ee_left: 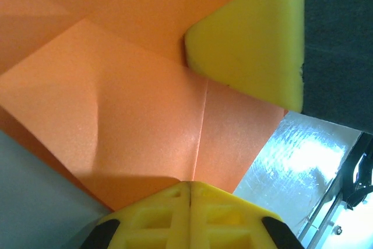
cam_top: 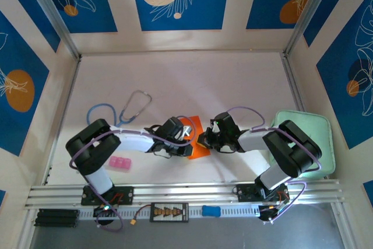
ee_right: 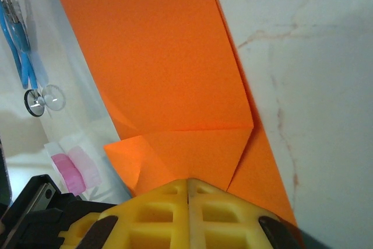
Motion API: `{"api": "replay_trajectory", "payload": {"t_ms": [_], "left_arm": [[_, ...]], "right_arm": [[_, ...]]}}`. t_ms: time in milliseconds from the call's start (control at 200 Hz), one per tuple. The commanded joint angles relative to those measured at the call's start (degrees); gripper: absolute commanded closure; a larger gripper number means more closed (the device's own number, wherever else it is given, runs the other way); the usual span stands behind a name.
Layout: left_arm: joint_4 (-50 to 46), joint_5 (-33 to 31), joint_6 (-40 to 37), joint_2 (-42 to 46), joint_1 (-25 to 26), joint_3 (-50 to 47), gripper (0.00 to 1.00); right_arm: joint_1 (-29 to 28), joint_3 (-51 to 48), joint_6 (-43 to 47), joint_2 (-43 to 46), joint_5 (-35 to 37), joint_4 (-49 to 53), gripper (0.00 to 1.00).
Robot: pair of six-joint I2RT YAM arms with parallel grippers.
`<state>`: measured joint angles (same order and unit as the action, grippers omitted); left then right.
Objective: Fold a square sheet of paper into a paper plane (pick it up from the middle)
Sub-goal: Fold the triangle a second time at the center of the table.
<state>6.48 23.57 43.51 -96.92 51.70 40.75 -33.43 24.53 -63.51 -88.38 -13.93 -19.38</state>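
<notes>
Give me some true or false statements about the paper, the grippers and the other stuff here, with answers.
1. The left gripper and the right gripper are both shut at the orange paper. True.
2. The orange paper lies flat with no folds. False: it has folded flaps and creases.
3. The stethoscope lies on top of the paper. False: it lies on the table, apart from it, on the left arm's side.
4. The pink block sits near the left arm's base. True.

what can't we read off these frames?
- Top view: the orange paper is mostly under the two arms; outline and fold stage unreadable.
- Left wrist: paper runs off top and left edges; the right arm's yellow finger covers part of it.
- Right wrist: own fingers hide the paper's near edge; pinched or just touched, can't tell.
- Right wrist: stethoscope cut by left edge; pink block blurred.
</notes>
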Motion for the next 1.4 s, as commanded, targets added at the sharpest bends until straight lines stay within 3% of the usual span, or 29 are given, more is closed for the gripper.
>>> {"api": "replay_trajectory", "payload": {"t_ms": [0, 735, 1390], "left_arm": [[-6.9, -0.8, -1.2, 0.2, -0.2, -1.2, 1.0], [-5.7, 0.1, -2.6, -4.0, -0.1, 2.3, 1.0], [-8.1, -1.4, -3.6, -2.6, -0.2, 2.9, 1.0]], "right_arm": [[-0.1, -0.6, -0.1, 0.0, 3.0, 7.4, 1.0], [1.1, -1.1, 3.6, 12.0, 2.8, 11.4, 1.0], [1.1, 0.8, 4.2, 6.4, -1.4, 7.0, 1.0]]}}
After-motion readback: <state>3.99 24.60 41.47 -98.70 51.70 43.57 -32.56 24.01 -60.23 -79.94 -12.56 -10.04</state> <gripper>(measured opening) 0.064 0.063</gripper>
